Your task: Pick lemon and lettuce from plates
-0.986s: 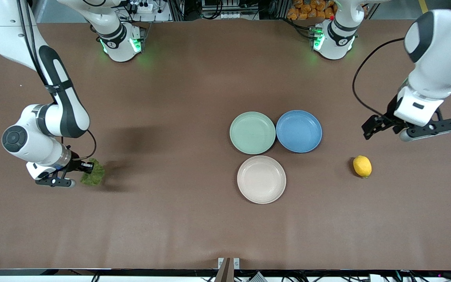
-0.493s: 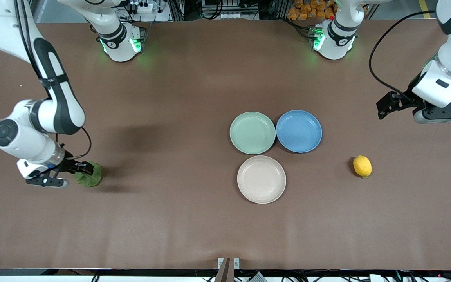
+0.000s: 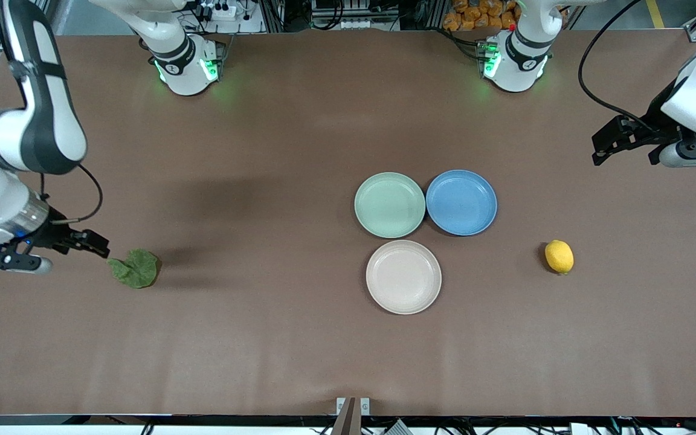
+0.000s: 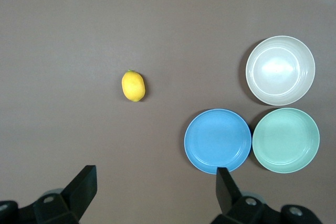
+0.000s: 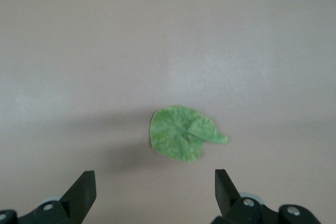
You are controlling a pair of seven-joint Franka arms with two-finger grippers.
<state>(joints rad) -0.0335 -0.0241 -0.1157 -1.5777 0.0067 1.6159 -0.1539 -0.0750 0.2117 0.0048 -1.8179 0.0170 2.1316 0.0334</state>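
The right gripper point(image 3: 91, 243) has let go of the lettuce point(image 3: 135, 268) and pulled away, jaws wide. The left gripper point(image 3: 611, 145) is wide too, up and away from the lemon point(image 3: 559, 256). All three plates point(image 3: 389, 205) look empty, so the job seems done.

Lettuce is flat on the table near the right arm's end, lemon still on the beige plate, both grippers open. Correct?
Not quite. The front view shows the lemon on the bare table toward the left arm's end, off the beige plate. The rest holds: lettuce on the table, left gripper and right gripper open.
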